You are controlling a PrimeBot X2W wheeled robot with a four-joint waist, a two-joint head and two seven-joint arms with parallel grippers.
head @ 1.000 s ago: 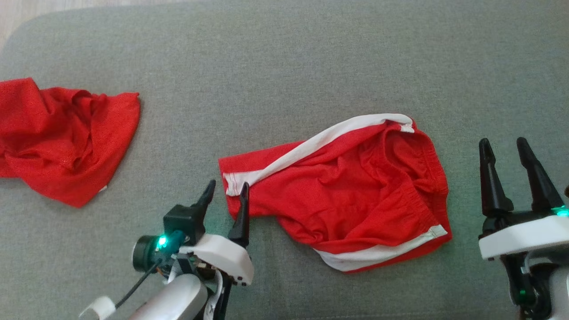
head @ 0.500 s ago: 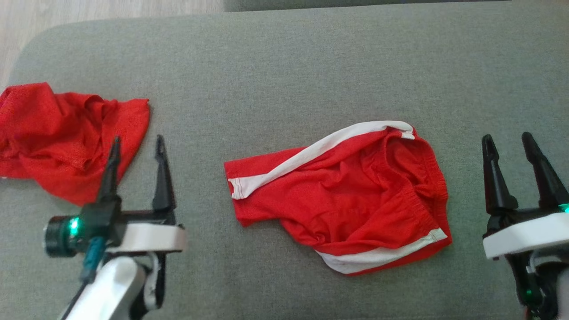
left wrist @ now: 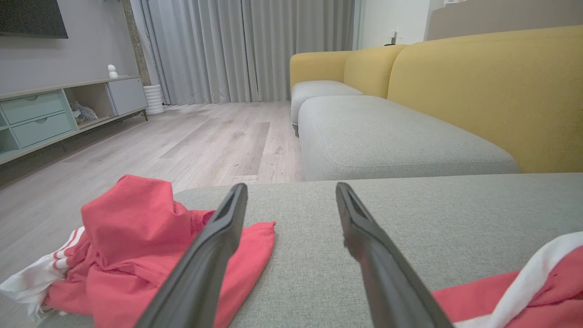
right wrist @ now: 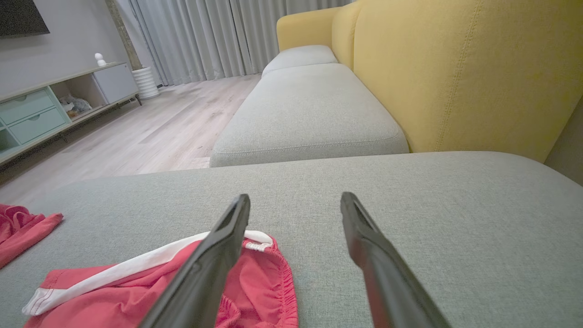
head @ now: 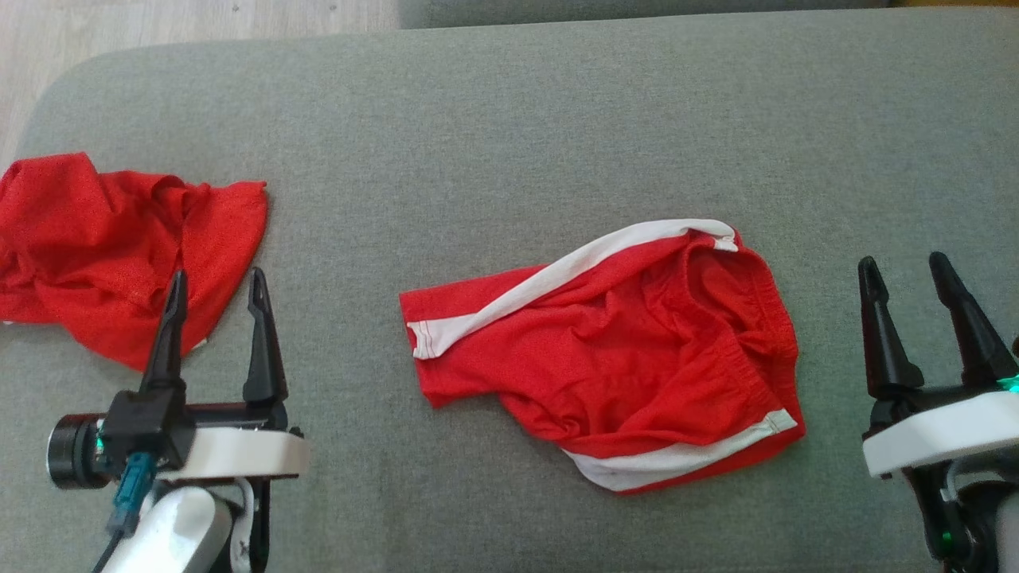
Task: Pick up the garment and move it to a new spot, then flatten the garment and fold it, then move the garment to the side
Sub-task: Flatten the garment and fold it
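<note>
Since a second ago the left gripper (head: 216, 273) has swung away from the near left hem of the shorts (head: 621, 358) and now stands well to their left. Its two dark fingers (head: 259, 334) are spread apart with nothing between them.

One fingertip overlaps the edge of a crumpled red garment (head: 95, 239) in the head view. From the left wrist view the same finger (left wrist: 200, 269) crosses in front of that garment (left wrist: 132, 228); it may be just above the cloth rather than touching it, but the angle does not settle this.

The right gripper (head: 902, 260) sits at the lower right, also spread wide and holding nothing, just beside the waistband end of the shorts and apart from them. In the right wrist view its fingers (right wrist: 378, 264) point across the grey cushion (right wrist: 432, 218), with the shorts (right wrist: 255, 282) low on the left.

These shorts are red with white side stripes. They lie rumpled near the middle of the grey sofa seat (head: 509, 119), between the two grippers, free of both.

Beyond the seat are a yellow sofa back (left wrist: 478, 91), a pale wood floor (left wrist: 205, 136), grey curtains (left wrist: 227, 45) and a low cabinet (left wrist: 36, 114).
</note>
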